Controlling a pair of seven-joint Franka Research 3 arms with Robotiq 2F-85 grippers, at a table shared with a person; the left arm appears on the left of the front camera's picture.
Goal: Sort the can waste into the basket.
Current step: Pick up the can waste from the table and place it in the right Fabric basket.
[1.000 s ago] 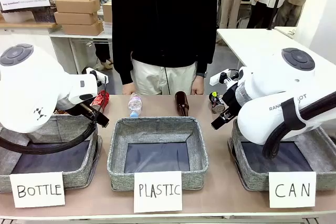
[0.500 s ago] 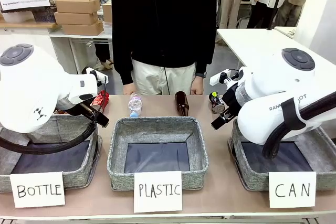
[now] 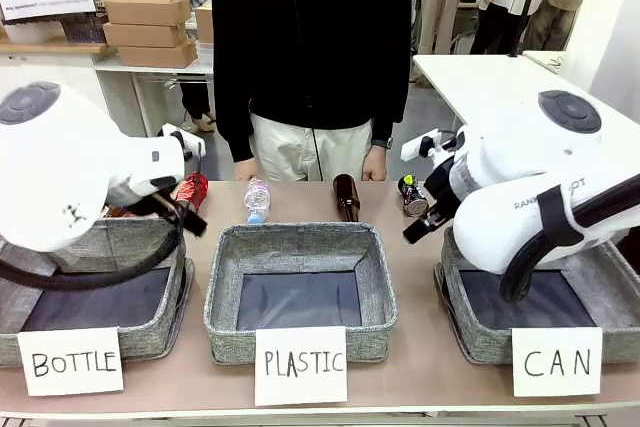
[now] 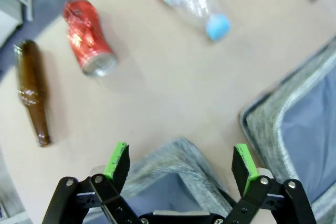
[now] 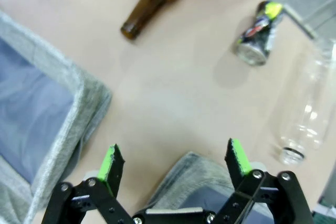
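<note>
Red thin metal, the red can (image 4: pixel 89 38) lies on its side beyond the BOTTLE basket (image 3: pixel 120 237). The dark can (image 5: pixel 258 32) seems to lie just past the CAN basket (image 3: pixel 475 337). Both are probably light, slick and easily crushed, so pinch gently across the body. The CAN basket looks empty, though an arm hides part. The left gripper (image 4: pixel 181 161) and right gripper (image 5: pixel 176 163) are spread wide, holding nothing.

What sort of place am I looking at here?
Most likely a robotics lab set up for waste sorting: the left arm and right arm flank a table with a person standing opposite, grey baskets carry handwritten signs such as the CAN sign, and cardboard boxes sit stacked behind.
</note>
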